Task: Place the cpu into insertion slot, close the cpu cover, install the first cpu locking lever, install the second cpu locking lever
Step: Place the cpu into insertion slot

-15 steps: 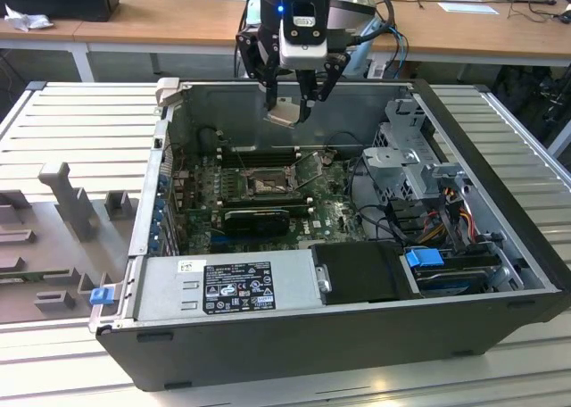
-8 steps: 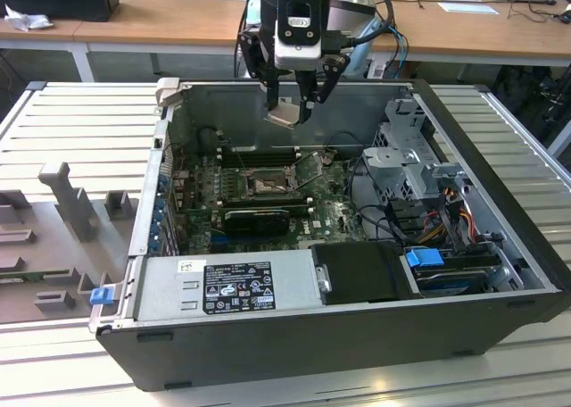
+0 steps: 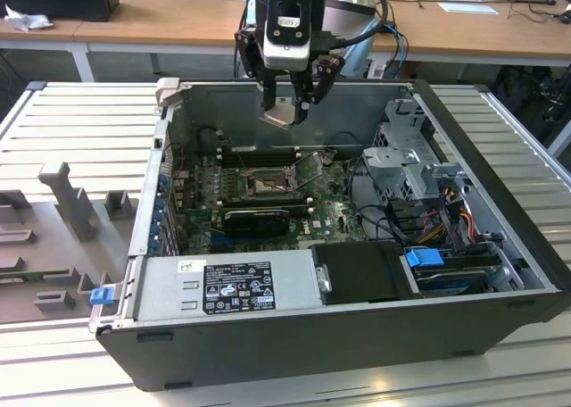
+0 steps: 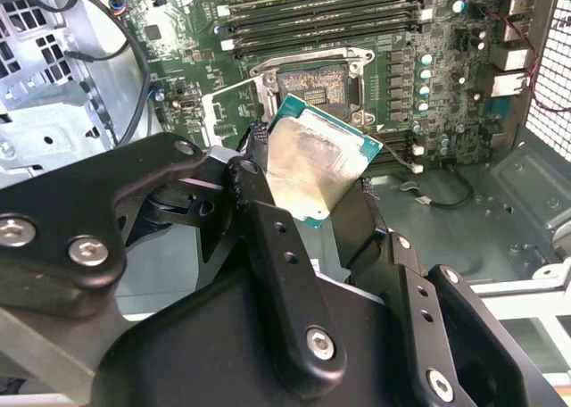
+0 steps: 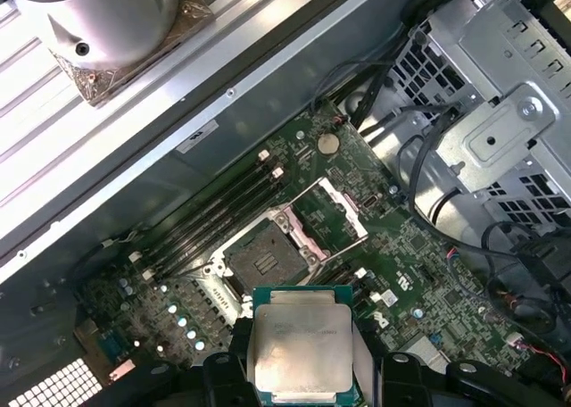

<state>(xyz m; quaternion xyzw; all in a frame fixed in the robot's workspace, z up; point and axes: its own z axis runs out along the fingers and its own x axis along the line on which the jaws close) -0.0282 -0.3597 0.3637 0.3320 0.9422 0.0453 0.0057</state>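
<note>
My gripper hangs above the open computer case, shut on the cpu, a flat square chip with a pale silver face and a green edge. Both wrist views show the cpu clamped between the black fingers, held well above the board. Below it lies the insertion slot, a dark square socket with a metal rim on the green board. The cpu cover stands flipped open beside the slot, leaving the socket bare.
Long black memory slots run behind the socket, and a black graphics card lies in front of it. A power supply fills the case front, with a drive cage and cables on the exterior view's right. Grey fixtures stand outside the case on the left.
</note>
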